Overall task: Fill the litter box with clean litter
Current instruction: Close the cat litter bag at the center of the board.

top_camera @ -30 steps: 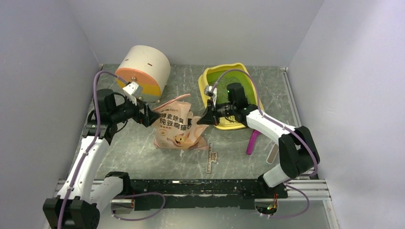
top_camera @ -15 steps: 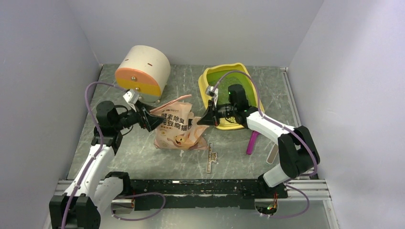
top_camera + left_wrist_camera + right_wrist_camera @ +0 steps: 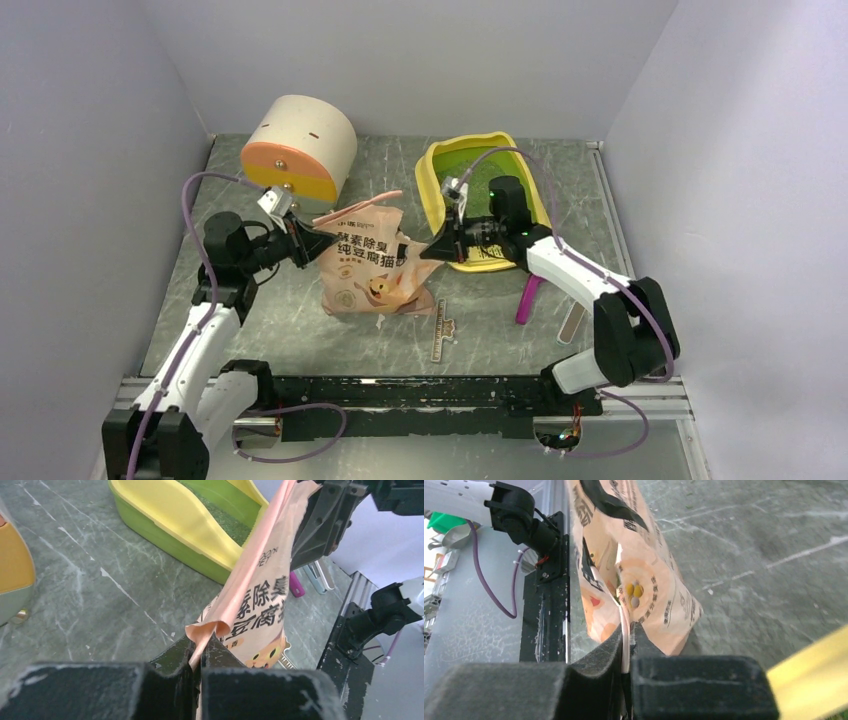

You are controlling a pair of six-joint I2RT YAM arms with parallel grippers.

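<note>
A pink printed bag with a cartoon cat stands mid-table, held at its left top corner and right edge. My left gripper is shut on its left top edge, the pink film pinched between the jaws. My right gripper is shut on the bag's right edge. The litter box, a yellow tray with a green pan, sits just behind the right gripper. A thin layer of greenish litter lies in the pan.
A cream-and-orange cylindrical container lies at the back left. A magenta scoop and a pale flat tool lie right of the bag. A small ruler-like strip lies in front. Walls close in on three sides.
My left gripper moved in to the bag's left top corner and shut on it. The bag's top has been drawn taut and lifted a little; my right arm shifted slightly right.
</note>
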